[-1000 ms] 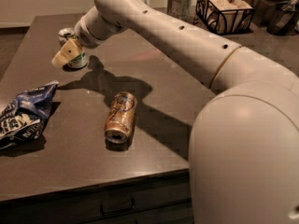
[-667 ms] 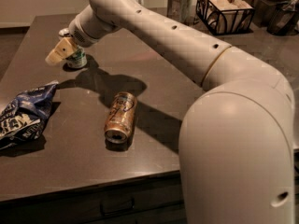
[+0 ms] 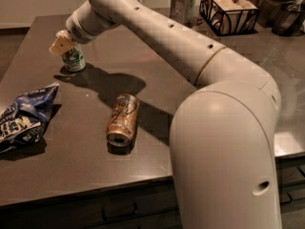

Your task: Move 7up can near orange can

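The pincer (image 3: 61,45), tan-tipped at the end of the pale arm (image 3: 157,32), sits against the top of the small white soda can with green markings (image 3: 74,60), which stands upright at the far left of the dark bench (image 3: 71,168). I cannot tell whether it is open or clamped on that can. The orange-gold metallic soda can (image 3: 123,119) lies on its side nearer the front edge, well apart from the white can. A crumpled blue and white snack bag (image 3: 24,118) lies at the left edge.
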### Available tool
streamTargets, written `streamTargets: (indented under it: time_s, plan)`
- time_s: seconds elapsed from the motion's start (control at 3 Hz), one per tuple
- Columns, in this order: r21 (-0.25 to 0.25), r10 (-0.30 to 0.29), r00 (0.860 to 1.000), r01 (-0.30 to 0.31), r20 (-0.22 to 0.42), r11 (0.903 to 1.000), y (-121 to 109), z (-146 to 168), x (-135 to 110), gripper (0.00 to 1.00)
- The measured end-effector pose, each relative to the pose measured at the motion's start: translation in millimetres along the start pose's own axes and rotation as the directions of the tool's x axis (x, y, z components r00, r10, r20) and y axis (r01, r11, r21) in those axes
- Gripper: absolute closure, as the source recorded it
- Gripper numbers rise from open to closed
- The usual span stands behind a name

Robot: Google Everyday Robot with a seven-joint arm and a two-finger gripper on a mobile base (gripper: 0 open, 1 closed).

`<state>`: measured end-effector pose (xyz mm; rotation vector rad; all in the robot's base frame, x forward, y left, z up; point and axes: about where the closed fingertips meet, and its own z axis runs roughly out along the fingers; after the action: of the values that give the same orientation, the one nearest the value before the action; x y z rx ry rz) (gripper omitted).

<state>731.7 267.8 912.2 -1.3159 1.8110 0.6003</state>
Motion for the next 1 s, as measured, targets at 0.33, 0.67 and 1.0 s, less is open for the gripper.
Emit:
streamTargets:
  time_s: [0.33, 0.67, 1.0]
  plan:
    - [-0.021, 0.000, 1.000, 0.000, 0.022, 0.9998, -2, -10, -4, 0.64]
    - [-0.030, -0.011, 0.999, 0.013, 0.050, 0.9995, 0, -48, 2, 0.87]
    - [-0.051, -0.039, 0.996, 0.043, 0.075, 0.9978, 12, -111, 24, 1.00]
